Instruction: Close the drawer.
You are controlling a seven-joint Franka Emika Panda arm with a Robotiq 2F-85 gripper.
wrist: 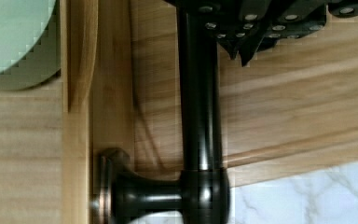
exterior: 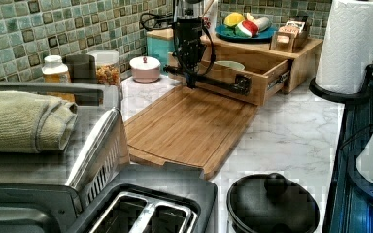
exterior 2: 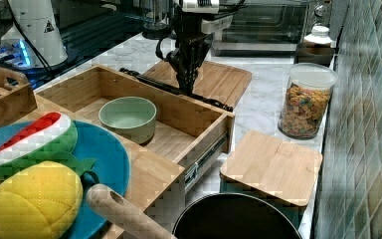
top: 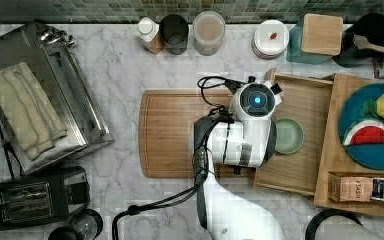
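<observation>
In the top view, going left to right, a flat bamboo cutting board (top: 175, 132) lies on the white marble table (top: 125, 75). Next comes the black gripper (exterior 2: 186, 84) on the white robot arm (top: 245, 130). Then comes the wide light-wood drawer (top: 300, 165), with a small wooden tray and a blue plate of toy fruit (top: 367, 127) on top of its cabinet.

The drawer is pulled far out, and its front panel hangs over the cutting board. A small green bowl (top: 288, 135) sits inside it.

The gripper hangs right at the long black bar handle (exterior: 213, 82) on the drawer's front. In the wrist view its fingertips (wrist: 242, 46) sit at the bar. The gripper is not shut on the bar, at most just touching it.

So the job looks only begun. The gripper has reached the handle, but the drawer is wide open. I think the whole push back into the cabinet is left to do.
</observation>
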